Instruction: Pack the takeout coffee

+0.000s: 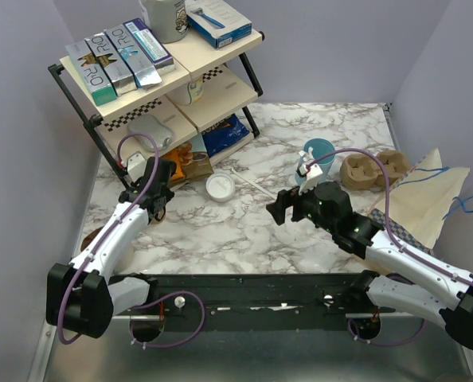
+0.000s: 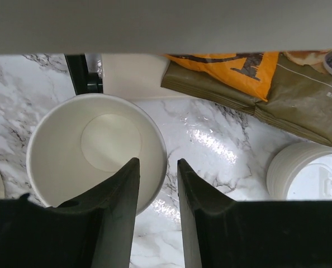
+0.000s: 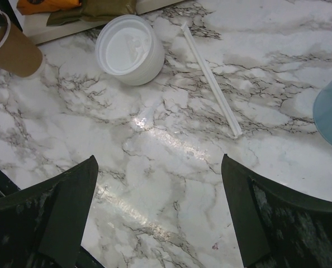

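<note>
Squeezing now could lift the takeout coffee without its lid, because your left pincer (image 2: 157, 164) sits half closed over the rim of the lidless cup (image 2: 88, 139), and I cannot tell if it pinches, while the white lid lies on the counter (image 2: 210, 139) and your right pincer (image 3: 159, 162) hangs wide open.

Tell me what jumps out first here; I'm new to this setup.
The left gripper straddles the rim of an open paper cup beside the rack, back left. A white lid and a straw lie mid-table, with a blue cup to their right.
</note>
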Robot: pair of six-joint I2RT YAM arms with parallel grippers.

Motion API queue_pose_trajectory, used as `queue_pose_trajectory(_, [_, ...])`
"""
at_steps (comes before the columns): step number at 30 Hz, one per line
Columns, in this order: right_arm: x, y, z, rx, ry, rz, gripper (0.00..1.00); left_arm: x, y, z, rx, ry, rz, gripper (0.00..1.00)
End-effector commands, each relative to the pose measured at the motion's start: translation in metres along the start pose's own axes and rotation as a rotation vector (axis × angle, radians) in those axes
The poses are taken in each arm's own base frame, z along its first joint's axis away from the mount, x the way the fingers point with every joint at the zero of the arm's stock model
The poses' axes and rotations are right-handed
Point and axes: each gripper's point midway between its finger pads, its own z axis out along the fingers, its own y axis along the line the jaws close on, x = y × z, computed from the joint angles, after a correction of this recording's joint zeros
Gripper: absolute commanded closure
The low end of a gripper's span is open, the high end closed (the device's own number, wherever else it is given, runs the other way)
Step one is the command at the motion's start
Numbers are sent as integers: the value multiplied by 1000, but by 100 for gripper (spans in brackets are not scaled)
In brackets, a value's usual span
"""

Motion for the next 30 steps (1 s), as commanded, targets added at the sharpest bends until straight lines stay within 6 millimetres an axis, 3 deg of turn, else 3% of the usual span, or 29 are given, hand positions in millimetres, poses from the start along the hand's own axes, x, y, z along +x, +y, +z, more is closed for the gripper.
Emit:
queue_pose_trajectory(1, [0, -5, -2, 21, -15, -18, 0, 4, -5, 6, 16, 27, 17, 59])
queue_pose_trajectory(12, [2, -6, 0, 26, -5, -18, 0, 5, -5, 4, 28, 29, 8, 71])
queue_pose_trajectory(23, [3, -6, 1, 27, -2, -16, 0, 2, -2, -4, 25, 30, -1, 100])
queue_pose_trajectory(30, [2, -3, 1, 15, -1, -13, 0, -5, -2, -19, 44, 33, 12, 100])
